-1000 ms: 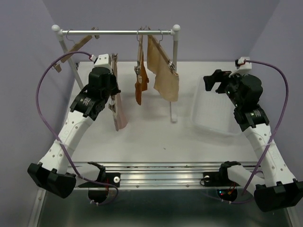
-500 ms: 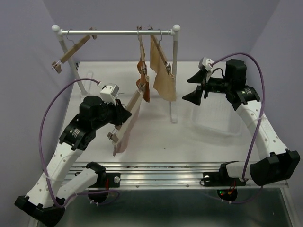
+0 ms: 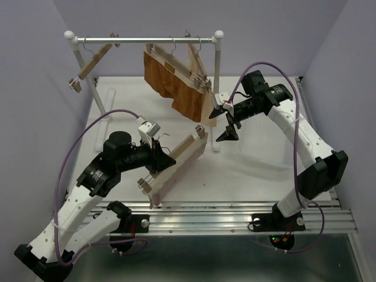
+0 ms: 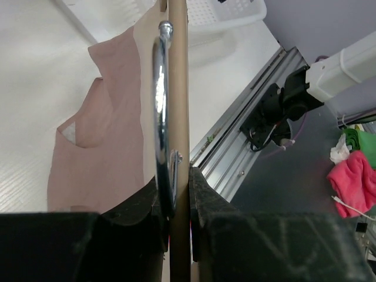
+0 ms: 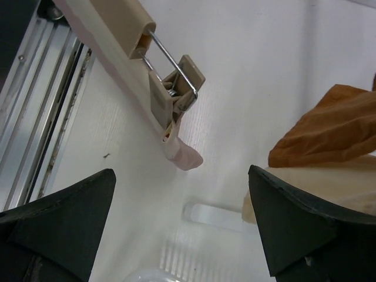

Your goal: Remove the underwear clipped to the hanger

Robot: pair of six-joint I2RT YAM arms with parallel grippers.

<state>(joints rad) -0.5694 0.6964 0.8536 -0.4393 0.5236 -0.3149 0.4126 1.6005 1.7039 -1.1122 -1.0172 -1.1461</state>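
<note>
My left gripper [image 3: 167, 161] [image 4: 176, 176] is shut on a wooden hanger [image 3: 189, 143] [image 4: 178, 88], off the rack and tilted low over the table. The pale pink underwear [image 3: 182, 165] [image 4: 111, 153] is still clipped to it. My right gripper [image 3: 225, 121] [image 5: 182, 235] is open and empty, close beside the hanger's far end. Its clip [image 5: 173, 88] pinches a pink corner [image 5: 183, 155] just ahead of the jaws. The rust-brown underwear [image 3: 167, 75] [image 5: 329, 126] hangs on the rack. The beige underwear [image 3: 207, 113] is mostly hidden behind it.
The rack's rod [image 3: 144, 40] spans the back, its right post [image 3: 217, 88] close behind my right gripper. An empty wooden hanger [image 3: 94, 61] hangs at the rod's left. A white basket [image 4: 229, 12] sits at the right. The metal rail [image 3: 205, 210] runs along the near edge.
My left gripper pulled the hanger with the pink underwear toward the front and tilted it flatter. My right arm swung left to the hanger's end. The hanging underwear swung.
</note>
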